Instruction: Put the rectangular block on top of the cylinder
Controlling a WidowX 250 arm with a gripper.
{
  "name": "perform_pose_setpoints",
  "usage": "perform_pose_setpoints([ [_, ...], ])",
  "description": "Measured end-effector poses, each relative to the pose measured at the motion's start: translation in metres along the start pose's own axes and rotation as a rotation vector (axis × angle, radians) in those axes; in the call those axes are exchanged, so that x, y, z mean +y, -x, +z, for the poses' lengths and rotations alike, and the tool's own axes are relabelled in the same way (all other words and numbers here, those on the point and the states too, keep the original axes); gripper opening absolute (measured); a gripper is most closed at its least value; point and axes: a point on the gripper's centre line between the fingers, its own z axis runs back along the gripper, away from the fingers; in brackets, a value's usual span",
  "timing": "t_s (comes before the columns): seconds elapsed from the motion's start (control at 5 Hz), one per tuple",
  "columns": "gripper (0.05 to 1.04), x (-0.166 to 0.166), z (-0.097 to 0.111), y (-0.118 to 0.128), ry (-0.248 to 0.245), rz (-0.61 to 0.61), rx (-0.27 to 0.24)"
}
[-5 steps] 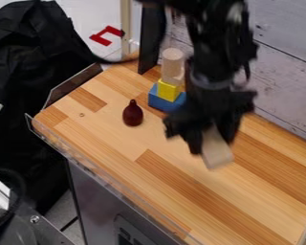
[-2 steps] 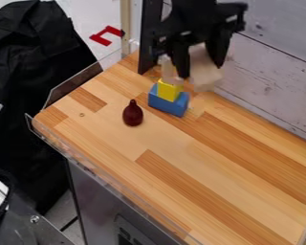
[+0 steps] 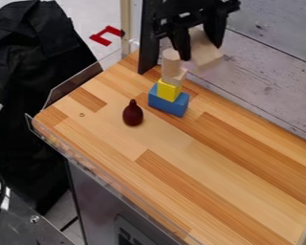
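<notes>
Striped wood makes up the worktop [image 3: 181, 158], with pale boards of a wall [image 3: 277, 67] behind it and black fabric [image 3: 34, 57] draped beyond its far left side in the camera view; a dark red pear-shaped thing [image 3: 132, 114] stands on the wood, apart from the stack.

From that same camera view, my gripper [image 3: 200, 51] hangs near the upper edge, its fingers clamped on the rectangular block [image 3: 205, 56]; the block is tilted, up in the air, just to the right of the cylinder [image 3: 171, 61] as the camera sees it; how far in front of or behind the cylinder it lies, I cannot tell.

The cylinder is upright at the top of the stack; under it come a small pale wooden piece [image 3: 175, 77], then a yellow block [image 3: 168, 90], then a blue block [image 3: 168, 101] on the worktop.

I judge the grasp and the lift done, and the placing left; I need to bring the block over the cylinder, level it, lower it until it sits, and only then let go; a nudge from the side could topple the whole narrow stack, and an off-centre release could tip the block off.
</notes>
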Motion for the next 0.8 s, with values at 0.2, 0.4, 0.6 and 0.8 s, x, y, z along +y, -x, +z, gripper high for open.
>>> perform_pose_setpoints([
  [0.2,0.559,-0.002,-0.001,-0.007,-0.004,0.024,0.002],
  [0.4,0.559,-0.002,-0.002,-0.014,-0.01,0.057,-0.001],
  [0.6,0.559,-0.001,-0.004,-0.023,-0.031,0.081,0.005],
  [0.8,0.559,-0.001,-0.008,-0.033,-0.075,0.085,0.005],
])
